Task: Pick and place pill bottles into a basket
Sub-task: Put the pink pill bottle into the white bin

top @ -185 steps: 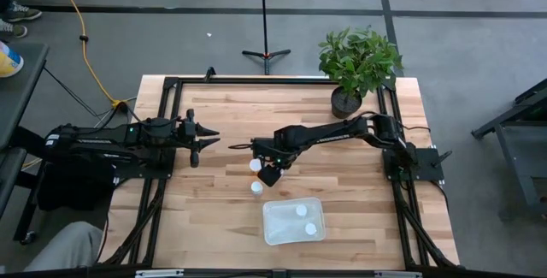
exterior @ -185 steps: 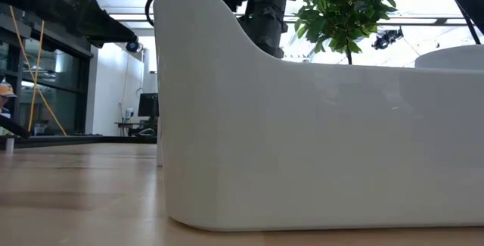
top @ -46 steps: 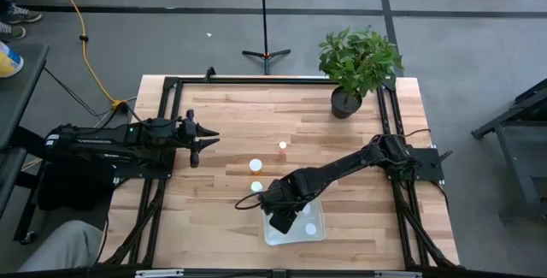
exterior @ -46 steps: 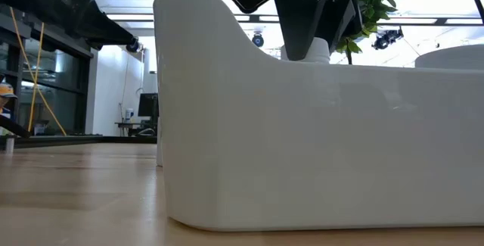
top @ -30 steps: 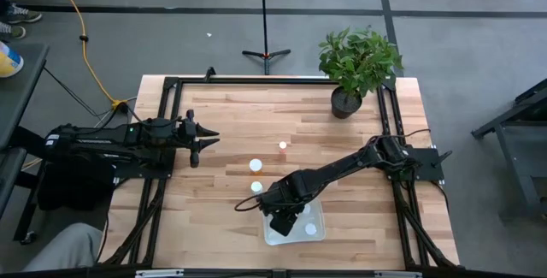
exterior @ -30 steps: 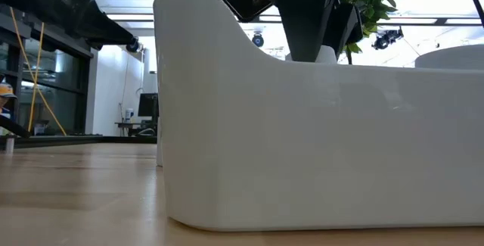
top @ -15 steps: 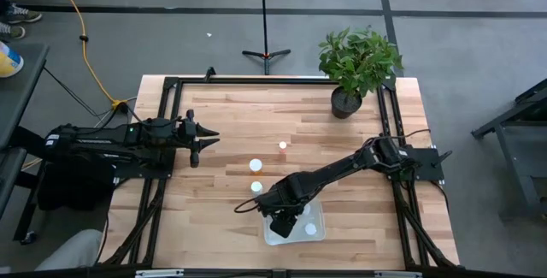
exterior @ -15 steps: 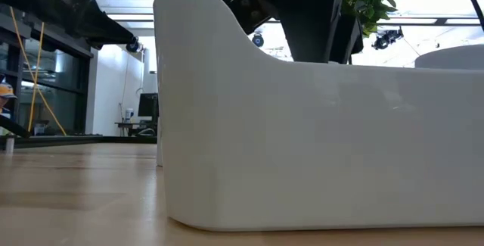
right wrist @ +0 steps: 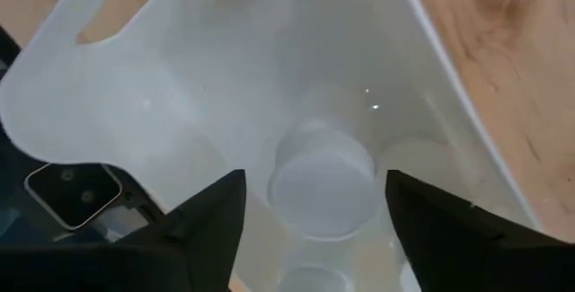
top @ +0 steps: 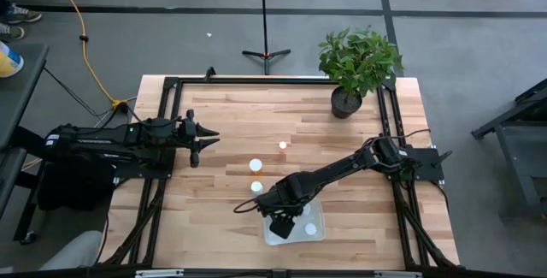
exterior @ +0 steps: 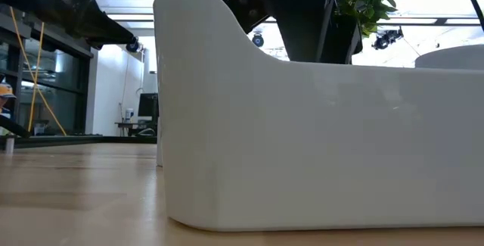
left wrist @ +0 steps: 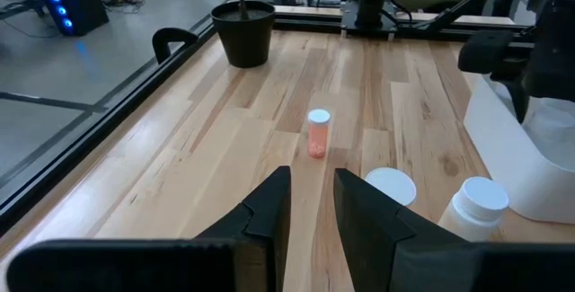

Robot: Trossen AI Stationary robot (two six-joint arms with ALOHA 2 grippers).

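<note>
Right gripper [top: 284,223] is down inside the basket [top: 314,234] at the near edge of the table [top: 222,133], over the tray's left part, and its fingers [right wrist: 208,213] are spread wide with a white-capped bottle [right wrist: 322,179] sitting between them on the tray floor, so it looks let go, nothing gripped. From the overhead you can make out another white cap [top: 310,228] in the tray just right of the gripper, and the arm covers most of the rest of the tray, so can't say how many are in there total. The table-level cam is basically just a wall of white tray [exterior: 318,140] with the dark arm dipping in behind it. A bit farther back, just left of the tray, one bottle [top: 255,187] stands on the wood, then another white-capped one [top: 255,165] beyond that, and the orange-tinted one [top: 283,146] farther still, the first two close together and only the orange-tinted one apart. Left gripper [top: 208,139] hangs over the left side of the table, jaws only slightly parted and empty. Way at the back right corner there's a potted plant [top: 357,64].
</note>
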